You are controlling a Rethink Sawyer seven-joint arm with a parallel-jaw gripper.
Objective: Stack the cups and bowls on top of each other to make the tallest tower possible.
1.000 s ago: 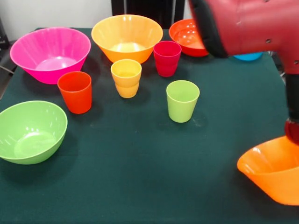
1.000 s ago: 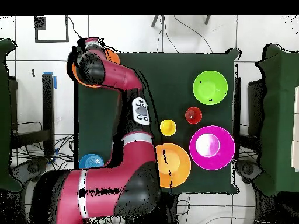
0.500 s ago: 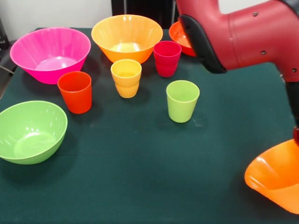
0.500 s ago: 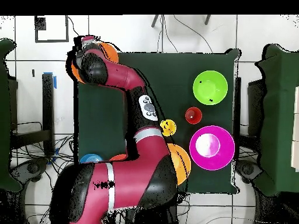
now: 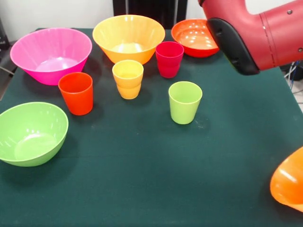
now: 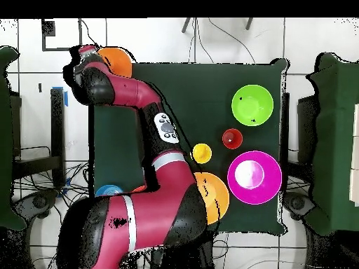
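A large orange bowl (image 5: 289, 185) hangs tilted off the table at the front view's right edge. From overhead this bowl (image 6: 116, 61) lies just past the table's corner, with my gripper (image 6: 100, 60) shut on its rim at the arm's end. On the table stand a pink bowl (image 5: 51, 54), a second orange bowl (image 5: 129, 37), a red-orange bowl (image 5: 193, 37) and a lime green bowl (image 5: 29, 134). Between them stand an orange-red cup (image 5: 75, 93), a yellow cup (image 5: 128, 78), a crimson cup (image 5: 169, 59) and a lime green cup (image 5: 185, 102). A small blue bowl (image 6: 109, 190) shows only from overhead.
My red arm (image 5: 258, 30) crosses the front view's top right corner above the table. From overhead the arm (image 6: 151, 126) covers the table's left half, hiding two cups and part of the orange bowl (image 6: 217, 197). The dark green tabletop (image 5: 142, 175) fills the foreground.
The arm has swung outward with the orange bowl, which slid further off the front view's right edge and past the table's corner. The red-orange bowl is now uncovered.
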